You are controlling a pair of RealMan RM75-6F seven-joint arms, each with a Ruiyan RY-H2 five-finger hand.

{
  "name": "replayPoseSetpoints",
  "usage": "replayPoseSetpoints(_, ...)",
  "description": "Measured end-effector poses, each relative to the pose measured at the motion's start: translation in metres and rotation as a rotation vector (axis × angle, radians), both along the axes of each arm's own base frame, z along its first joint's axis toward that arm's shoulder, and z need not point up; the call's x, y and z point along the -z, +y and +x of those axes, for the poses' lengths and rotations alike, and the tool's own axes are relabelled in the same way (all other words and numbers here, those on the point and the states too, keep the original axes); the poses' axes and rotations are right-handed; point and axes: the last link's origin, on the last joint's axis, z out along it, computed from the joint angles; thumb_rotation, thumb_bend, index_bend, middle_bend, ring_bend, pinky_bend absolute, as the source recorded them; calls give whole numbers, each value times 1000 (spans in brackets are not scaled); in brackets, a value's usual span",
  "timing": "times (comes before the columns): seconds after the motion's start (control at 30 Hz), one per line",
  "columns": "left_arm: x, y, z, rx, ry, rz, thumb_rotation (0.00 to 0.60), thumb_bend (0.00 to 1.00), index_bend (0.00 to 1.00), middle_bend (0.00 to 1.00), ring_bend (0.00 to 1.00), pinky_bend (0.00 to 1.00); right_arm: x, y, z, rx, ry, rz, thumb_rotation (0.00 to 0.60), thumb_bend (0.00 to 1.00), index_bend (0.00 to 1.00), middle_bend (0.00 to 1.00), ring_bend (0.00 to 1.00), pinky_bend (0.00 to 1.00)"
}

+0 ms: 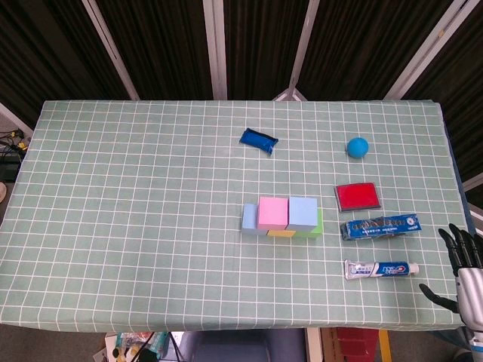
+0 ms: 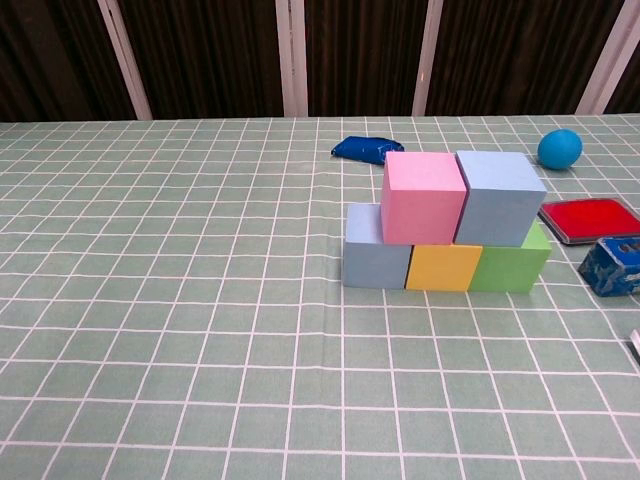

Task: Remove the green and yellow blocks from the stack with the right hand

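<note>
A small stack of blocks stands mid-table. Its bottom row runs, left to right, a blue block (image 2: 376,258), the yellow block (image 2: 443,268) and the green block (image 2: 510,262). On top sit a pink block (image 2: 423,197) and a light blue block (image 2: 498,197). From the head view the yellow block (image 1: 281,233) and the green block (image 1: 318,223) show only as thin edges under the upper pair. My right hand (image 1: 463,264) hangs at the table's front right corner, fingers spread, holding nothing, well right of the stack. The left hand is out of both views.
A red flat box (image 1: 357,196), a blue toothpaste carton (image 1: 379,227) and a white toothpaste tube (image 1: 381,268) lie between the stack and my right hand. A blue ball (image 1: 358,147) and a dark blue pouch (image 1: 259,139) sit further back.
</note>
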Motion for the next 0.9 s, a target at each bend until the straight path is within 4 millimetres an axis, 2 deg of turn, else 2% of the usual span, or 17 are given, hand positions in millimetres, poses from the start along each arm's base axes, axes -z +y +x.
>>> replayPoseSetpoints(0.6, -2, -2, 2, 25, 2, 8, 600, 256, 106, 0, 0, 0, 0, 3, 0, 5, -45, -1, 600, 119, 87, 44, 5, 0)
replayPoseSetpoints(0.9, 0, -7, 3, 31, 11, 12, 600, 256, 85, 0, 0, 0, 3, 1, -1, 21, -99, 53, 600, 119, 88, 41, 0, 0)
